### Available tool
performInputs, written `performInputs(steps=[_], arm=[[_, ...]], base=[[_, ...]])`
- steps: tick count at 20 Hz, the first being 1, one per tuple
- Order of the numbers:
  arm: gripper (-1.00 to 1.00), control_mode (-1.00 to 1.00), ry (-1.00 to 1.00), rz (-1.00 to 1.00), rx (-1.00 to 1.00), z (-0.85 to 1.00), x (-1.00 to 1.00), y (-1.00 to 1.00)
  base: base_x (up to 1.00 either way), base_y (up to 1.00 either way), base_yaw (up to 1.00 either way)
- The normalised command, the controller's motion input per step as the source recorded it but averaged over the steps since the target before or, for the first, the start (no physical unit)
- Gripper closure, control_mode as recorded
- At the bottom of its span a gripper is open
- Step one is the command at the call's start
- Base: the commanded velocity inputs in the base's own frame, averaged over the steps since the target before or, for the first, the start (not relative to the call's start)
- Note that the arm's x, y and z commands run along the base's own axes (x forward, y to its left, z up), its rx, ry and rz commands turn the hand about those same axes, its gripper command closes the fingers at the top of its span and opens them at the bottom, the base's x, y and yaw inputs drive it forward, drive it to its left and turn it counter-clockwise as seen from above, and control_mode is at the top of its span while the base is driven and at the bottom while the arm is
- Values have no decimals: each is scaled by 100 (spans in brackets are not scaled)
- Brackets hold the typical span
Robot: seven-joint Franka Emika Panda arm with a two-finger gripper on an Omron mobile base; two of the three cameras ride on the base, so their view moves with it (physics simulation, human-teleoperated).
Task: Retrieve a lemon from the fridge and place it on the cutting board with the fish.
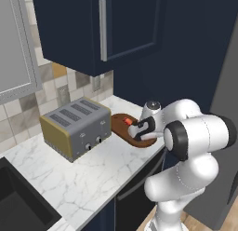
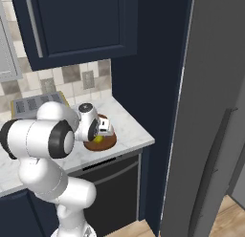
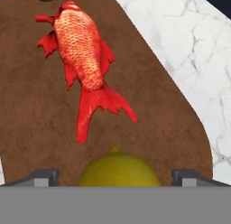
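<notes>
Lemon between wide-apart tool fingertips, fish beyond on cutting board, toaster alongside.

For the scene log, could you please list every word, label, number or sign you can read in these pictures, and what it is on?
None can be read.
The toaster has only plain knobs, no lettering.
The cutting board, fish, lemon, fridge and cabinets carry no text.
</notes>
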Motion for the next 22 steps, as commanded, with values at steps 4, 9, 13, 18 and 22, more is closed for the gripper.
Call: performInputs(steps=[4, 9, 13, 18, 22], arm=[[-100, -100, 0, -3, -2, 40, -1, 0], [-100, -100, 0, -2, 0, 38, -5, 0], [-100, -100, 3, -2, 0, 39, -5, 0], [-100, -100, 9, -4, 0, 26, -19, -2], [-100, -100, 14, -6, 0, 21, -41, -6]], base=[[0, 0, 0], [0, 0, 0], [0, 0, 0], [0, 0, 0], [0, 0, 0]])
